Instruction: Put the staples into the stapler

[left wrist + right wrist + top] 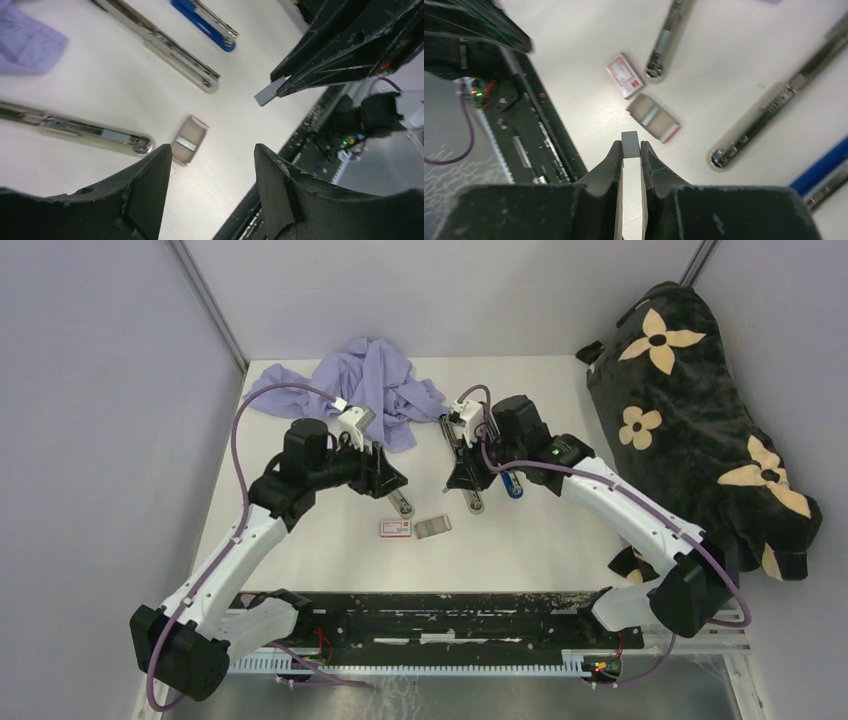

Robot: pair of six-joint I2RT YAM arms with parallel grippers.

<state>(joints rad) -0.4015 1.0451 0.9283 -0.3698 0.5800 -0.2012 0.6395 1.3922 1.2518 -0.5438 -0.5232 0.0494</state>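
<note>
Between the fingertips of the right gripper sits a short grey staple strip, pinched by its sides and lifted above the worktop. The jaws are narrow, closed on the strip. Just under it lies the small grey tray with a second strip inside, and beside the tray lies the red-and-white box.

The tip of the first silver stapler points at the box, the second silver stapler lies further to the side, and a blue stapler is beyond it. All three are cut off by the edge of the wrist views, and in the top view the arms cover most of them. There the held strip is small but can be seen.

The left gripper hangs over the worktop near the tray, jaws wide, holding and touching nothing. A purple cloth lies at the far end.
</note>
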